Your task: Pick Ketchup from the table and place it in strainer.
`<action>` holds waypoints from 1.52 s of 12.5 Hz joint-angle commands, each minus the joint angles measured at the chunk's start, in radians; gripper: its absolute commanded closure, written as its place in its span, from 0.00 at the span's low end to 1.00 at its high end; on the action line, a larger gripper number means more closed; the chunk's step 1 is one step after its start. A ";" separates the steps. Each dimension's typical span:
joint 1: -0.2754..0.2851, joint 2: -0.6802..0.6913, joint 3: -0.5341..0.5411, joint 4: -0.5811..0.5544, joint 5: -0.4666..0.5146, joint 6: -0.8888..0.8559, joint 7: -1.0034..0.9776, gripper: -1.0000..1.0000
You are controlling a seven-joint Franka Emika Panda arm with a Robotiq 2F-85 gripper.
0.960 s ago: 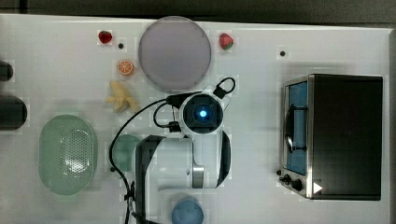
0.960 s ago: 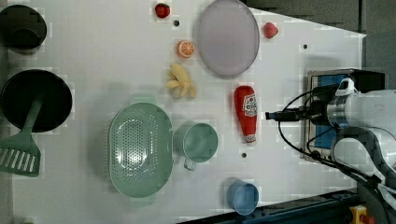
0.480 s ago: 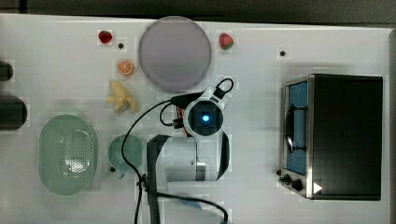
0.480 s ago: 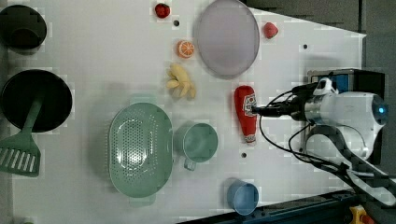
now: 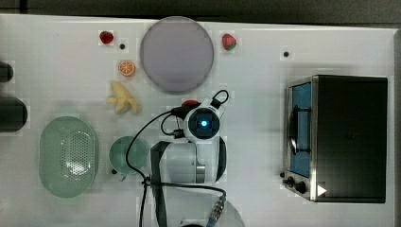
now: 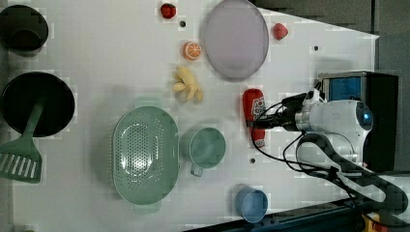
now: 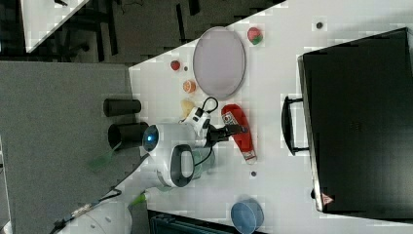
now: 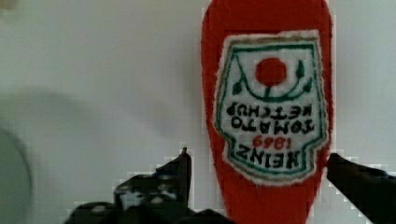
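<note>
The ketchup, a red bottle with a white Heinz label, lies flat on the white table between the grey plate and the teal cup. In the wrist view the ketchup runs lengthwise between my two black fingers, which stand apart on either side of it. My gripper is open, low over the bottle's lower half, and holds nothing. In the top view my wrist covers the ketchup except for a red tip. The mint-green strainer sits empty at the top view's left, beyond the cup; it is also seen in the left view.
A teal cup stands between bottle and strainer. A grey plate, banana pieces, an orange slice and two strawberries lie beyond. A black toaster oven stands at the top view's right. A blue cup and a black bowl are also here.
My arm has come down, so the open gripper now straddles the ketchup. The bottle has not moved.
</note>
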State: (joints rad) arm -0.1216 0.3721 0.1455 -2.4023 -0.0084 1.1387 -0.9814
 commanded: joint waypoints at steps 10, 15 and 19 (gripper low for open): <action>-0.003 -0.207 -0.002 0.006 0.000 -0.122 -0.033 0.40; 0.009 -0.458 0.078 0.058 0.001 -0.462 0.086 0.40; 0.029 -0.547 0.214 0.106 0.007 -0.583 0.269 0.40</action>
State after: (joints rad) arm -0.1283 -0.1924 0.3115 -2.3008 -0.0063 0.5723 -0.8228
